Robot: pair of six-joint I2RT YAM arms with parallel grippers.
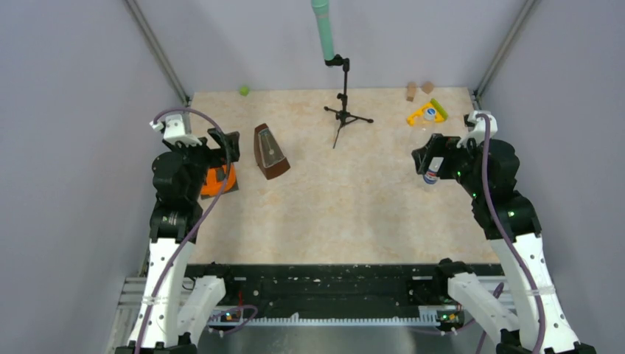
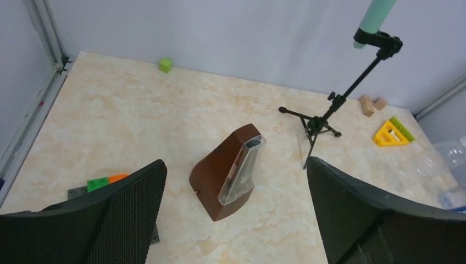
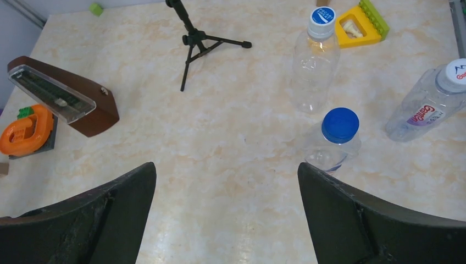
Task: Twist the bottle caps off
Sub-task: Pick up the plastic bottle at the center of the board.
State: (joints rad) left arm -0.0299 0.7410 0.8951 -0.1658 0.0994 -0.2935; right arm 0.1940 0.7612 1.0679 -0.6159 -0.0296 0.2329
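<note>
Both claws hang above the desk (image 1: 346,214) with jaws spread wide and nothing between them, the left claw (image 2: 236,164) over the desk's 9 o'clock edge and the right claw (image 3: 225,168) over its 3 o'clock edge, taking the far wall as 12. The three bottles stand close together but apart at about 3 o'clock on the desk, just beyond the right claw, and each has its cap screwed on. In the right wrist view the blue-cap bottle (image 3: 329,151) is the nearest, seen almost from above, with its blue cap (image 3: 340,125) just past the tip of that claw's 3 o'clock finger. The clear bottle (image 3: 314,69) stands at 12 o'clock from it, wearing a white cap (image 3: 322,16) with blue print. The labelled bottle (image 3: 423,107) stands at 2 o'clock from the blue-cap one, near the desk's edge, under a second white cap (image 3: 455,74). In the top view the right arm hides most of the bottles. A yellow toy (image 3: 357,30) with a green strip lies just beyond the clear bottle, and two wooden blocks (image 1: 419,89) sit at the desk's 1 o'clock corner. A black stand (image 1: 344,110) holding a teal tube rises at 12 o'clock. A brown metronome (image 2: 231,171) stands at about 10 o'clock, in front of the left claw. An orange piece (image 1: 217,179) on a grey plate lies under that arm, and a green cube (image 2: 165,65) rests at the 11 o'clock corner by the wall
</note>
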